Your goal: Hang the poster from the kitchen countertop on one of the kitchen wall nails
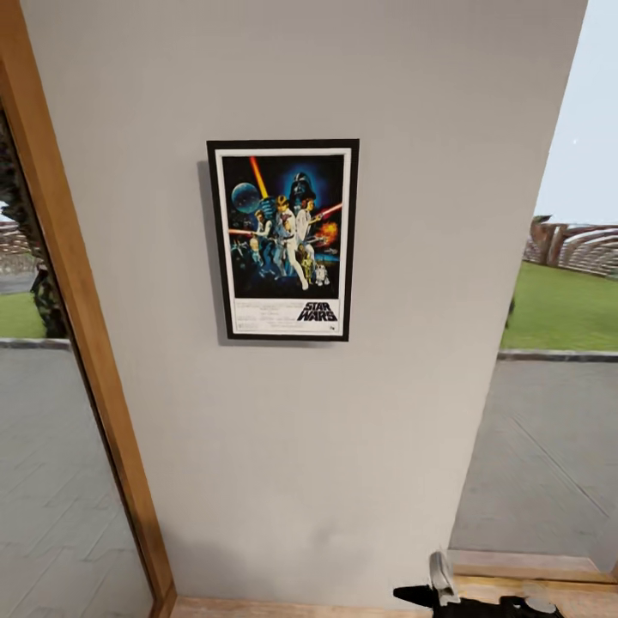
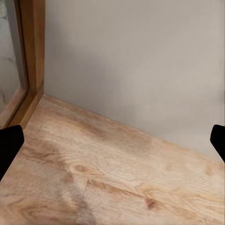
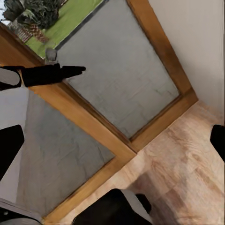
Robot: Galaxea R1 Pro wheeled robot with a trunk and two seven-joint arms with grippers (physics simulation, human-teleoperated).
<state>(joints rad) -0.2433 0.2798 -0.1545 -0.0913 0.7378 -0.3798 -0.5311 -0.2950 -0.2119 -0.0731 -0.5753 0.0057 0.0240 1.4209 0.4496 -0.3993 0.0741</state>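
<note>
The poster [image 1: 283, 239] hangs flat and upright on the pale grey wall [image 1: 343, 429], high above the floor, with no gripper touching it. The wall nail is hidden and the kitchen countertop is out of view. My left gripper [image 2: 112, 145] is open: its black fingertips [image 2: 9, 145] stand far apart over the wooden floor [image 2: 108, 173], with nothing between them, close to the wall's foot. My right gripper [image 3: 112, 145] is open as well, empty, and points down at the floor beside a glazed wooden frame [image 3: 93, 117].
A wooden door frame [image 1: 77, 343] with glass runs down the wall's left side. Another glazed opening [image 1: 549, 412] on the right looks onto paving and grass. A black and grey arm part [image 1: 468, 594] shows low by the wall. A black arm piece [image 3: 47, 75] crosses the glass.
</note>
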